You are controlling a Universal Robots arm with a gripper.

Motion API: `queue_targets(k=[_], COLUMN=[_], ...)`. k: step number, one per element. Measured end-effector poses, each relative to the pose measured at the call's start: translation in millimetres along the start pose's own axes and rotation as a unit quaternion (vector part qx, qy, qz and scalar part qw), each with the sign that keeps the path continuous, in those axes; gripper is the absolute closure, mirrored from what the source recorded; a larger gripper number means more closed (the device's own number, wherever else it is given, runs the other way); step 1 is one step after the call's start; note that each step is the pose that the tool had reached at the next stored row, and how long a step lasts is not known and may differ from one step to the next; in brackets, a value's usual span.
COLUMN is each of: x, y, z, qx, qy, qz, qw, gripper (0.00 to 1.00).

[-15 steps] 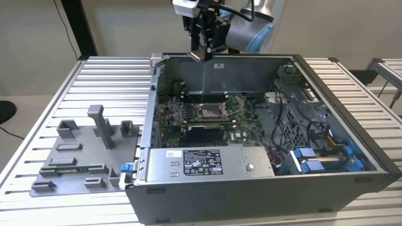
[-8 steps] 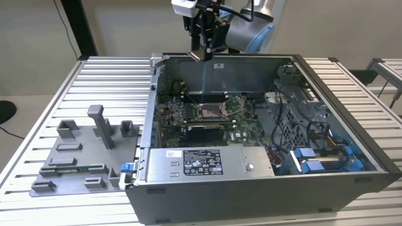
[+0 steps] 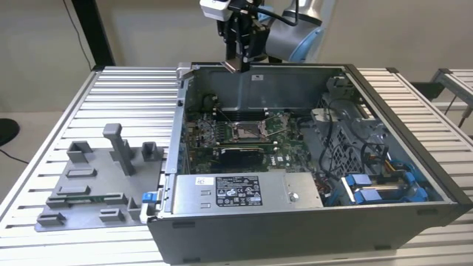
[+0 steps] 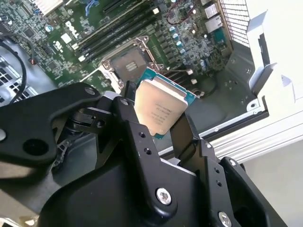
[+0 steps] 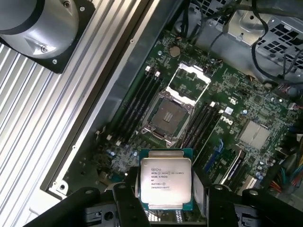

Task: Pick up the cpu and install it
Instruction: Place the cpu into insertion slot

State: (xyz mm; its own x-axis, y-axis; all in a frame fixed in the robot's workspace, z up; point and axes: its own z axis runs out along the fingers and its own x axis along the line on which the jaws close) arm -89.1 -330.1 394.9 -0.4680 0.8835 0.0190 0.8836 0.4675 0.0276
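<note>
First wrist view: one cpu (image 5: 166,178)

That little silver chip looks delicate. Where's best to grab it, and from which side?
By two opposite side edges, coming in from its sides. The cpu is a thin flat square, so its edges look like the safest purchase. The gripper pinches it this way now, leaving the metal top uncovered.

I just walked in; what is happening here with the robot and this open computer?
The arm's pincer is shut on the cpu, holding it by its edges above the open computer case. Inside, on the green motherboard, the socket stands open with nothing in it. The cpu is not yet installed.
</note>
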Motion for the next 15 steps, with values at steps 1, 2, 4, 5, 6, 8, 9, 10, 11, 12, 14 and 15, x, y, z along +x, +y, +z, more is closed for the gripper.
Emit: queue_targets(k=[1,2,4,5,6,8,9,10,11,12,14,15], x=[0.0,0.0,0.0,0.0,0.0,0.0,0.0,0.0,0.0,0.0,0.0,0.0], y=[0.0,0.0,0.0,0.0,0.0,0.0,0.0,0.0,0.0,0.0,-0.1,-0.1], z=[0.2,0.4,0.8,1.0,1.1,1.5,1.6,1.7,1.7,1.9,2.0,2.0], qx=[-0.0005,-0.0009,-0.0013,-0.0014,-0.0016,-0.0020,-0.0021,-0.0023,-0.0025,-0.0027,-0.0032,-0.0035], qy=[-0.0004,-0.0006,-0.0010,-0.0013,-0.0015,-0.0019,-0.0021,-0.0023,-0.0025,-0.0028,-0.0032,-0.0035], qz=[0.004,0.009,0.021,0.028,0.035,0.049,0.055,0.061,0.067,0.073,0.083,0.088], qw=[0.99999,0.99996,0.99978,0.99961,0.99939,0.99879,0.99847,0.99813,0.99776,0.99732,0.99651,0.99607], gripper=[1.00,1.00,1.00,1.00,1.00,1.00,1.00,1.00,1.00,1.00,1.00,1.00])
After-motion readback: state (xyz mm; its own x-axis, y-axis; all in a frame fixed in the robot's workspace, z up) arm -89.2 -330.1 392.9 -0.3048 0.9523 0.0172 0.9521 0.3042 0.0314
